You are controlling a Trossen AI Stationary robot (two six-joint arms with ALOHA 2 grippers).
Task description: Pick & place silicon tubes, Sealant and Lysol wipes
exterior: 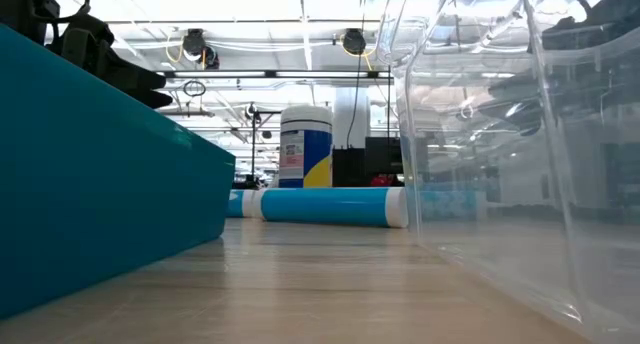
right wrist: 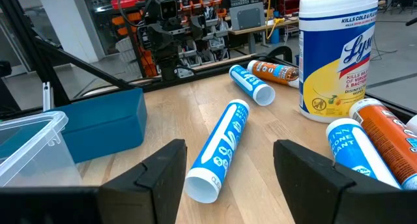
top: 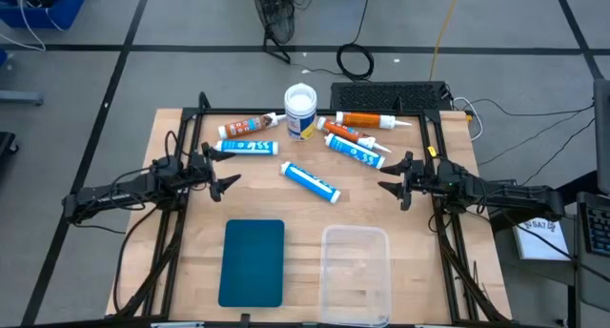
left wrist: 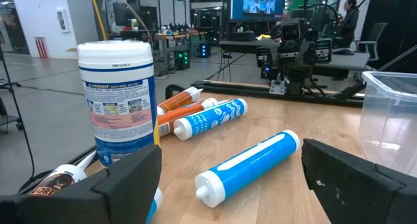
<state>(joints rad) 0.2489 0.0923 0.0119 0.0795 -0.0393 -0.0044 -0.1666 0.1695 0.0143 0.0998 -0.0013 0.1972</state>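
The Lysol wipes canister (top: 300, 112) stands upright on its base at the table's far middle; it also shows in the left wrist view (left wrist: 119, 100) and the right wrist view (right wrist: 337, 53). Several tubes lie on their sides around it: a blue one (top: 310, 181) in the middle, another blue one (top: 245, 147) at left, a brown one (top: 247, 127), orange ones (top: 367, 121) and a blue one (top: 354, 152) at right. My left gripper (top: 229, 178) is open and empty at the left. My right gripper (top: 391, 186) is open and empty at the right.
A teal bin (top: 253, 261) and a clear plastic bin (top: 355, 274) stand side by side at the table's near edge. A dark frame (top: 315, 113) rims the table. A dark keyboard-like block (top: 389, 96) lies beyond the far edge.
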